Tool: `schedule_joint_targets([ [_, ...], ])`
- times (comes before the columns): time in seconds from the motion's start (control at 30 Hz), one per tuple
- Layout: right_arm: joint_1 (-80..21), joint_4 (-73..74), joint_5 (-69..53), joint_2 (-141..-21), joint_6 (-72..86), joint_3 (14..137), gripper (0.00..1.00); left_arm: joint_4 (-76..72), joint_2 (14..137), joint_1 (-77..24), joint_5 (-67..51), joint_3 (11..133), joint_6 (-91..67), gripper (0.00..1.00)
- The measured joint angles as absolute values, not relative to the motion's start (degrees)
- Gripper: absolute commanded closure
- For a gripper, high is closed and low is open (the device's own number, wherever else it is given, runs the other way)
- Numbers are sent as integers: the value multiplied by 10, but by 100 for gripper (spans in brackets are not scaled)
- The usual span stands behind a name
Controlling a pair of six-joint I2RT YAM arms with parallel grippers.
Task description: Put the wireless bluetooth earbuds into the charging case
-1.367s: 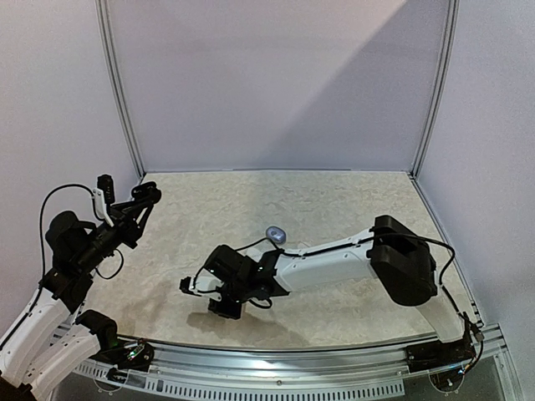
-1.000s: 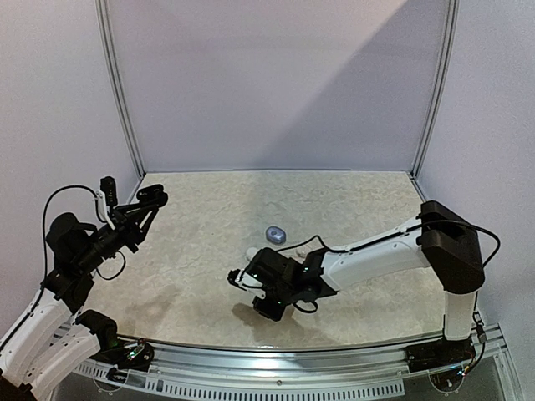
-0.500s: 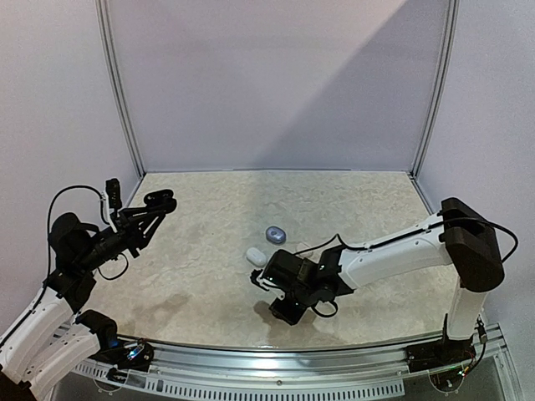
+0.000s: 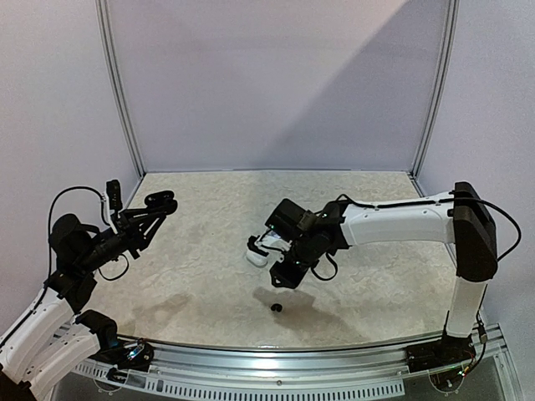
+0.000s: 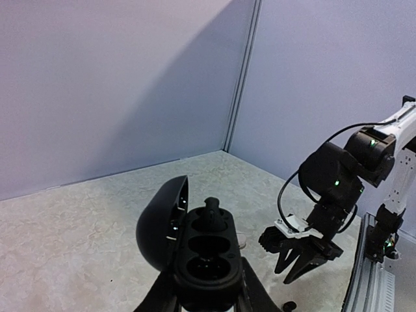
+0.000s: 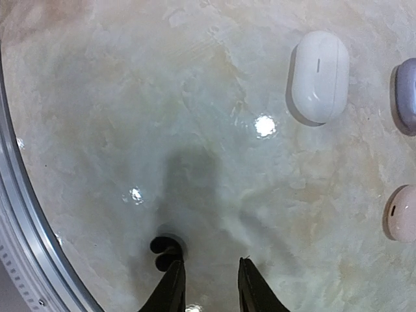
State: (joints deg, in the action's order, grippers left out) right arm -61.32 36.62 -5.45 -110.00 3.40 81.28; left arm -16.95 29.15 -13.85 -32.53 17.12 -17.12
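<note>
My left gripper (image 4: 149,210) is shut on a black charging case (image 5: 205,250), held up above the table's left side. The case's lid stands open. One black earbud (image 5: 211,211) sits in its far socket; the near socket is bare. A second black earbud (image 4: 277,308) lies loose on the table near the front edge, also seen as the earbud (image 6: 166,250) just left of my right gripper's left fingertip. My right gripper (image 4: 284,276) hangs above the table's middle, pointing down. Its jaws stand open with nothing between them (image 6: 209,289).
A white case (image 6: 318,77) lies shut on the table beyond the right gripper, the same white case (image 4: 257,256) by the gripper's left side. A lilac case (image 6: 406,94) and a pink case (image 6: 403,213) lie to its right. The metal rail (image 4: 276,355) borders the near edge.
The right arm has risen and swung back toward the table's middle, leaving the black earbud on the table near the front edge. The left arm has barely moved.
</note>
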Motion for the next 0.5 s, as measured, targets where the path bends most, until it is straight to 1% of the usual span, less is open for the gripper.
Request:
schedule_joint_targets([
  [0.2,-604,384,-65,-1136,-11,841,74,-169,291,-138,-326,171,-169,100],
  [0.33,-606,390,-77,-1164,-27,837,75,-169,291,-138,-326,171,-167,100],
  [0.5,-607,393,-91,-1167,-31,820,75,-169,291,-138,-326,171,-167,100],
])
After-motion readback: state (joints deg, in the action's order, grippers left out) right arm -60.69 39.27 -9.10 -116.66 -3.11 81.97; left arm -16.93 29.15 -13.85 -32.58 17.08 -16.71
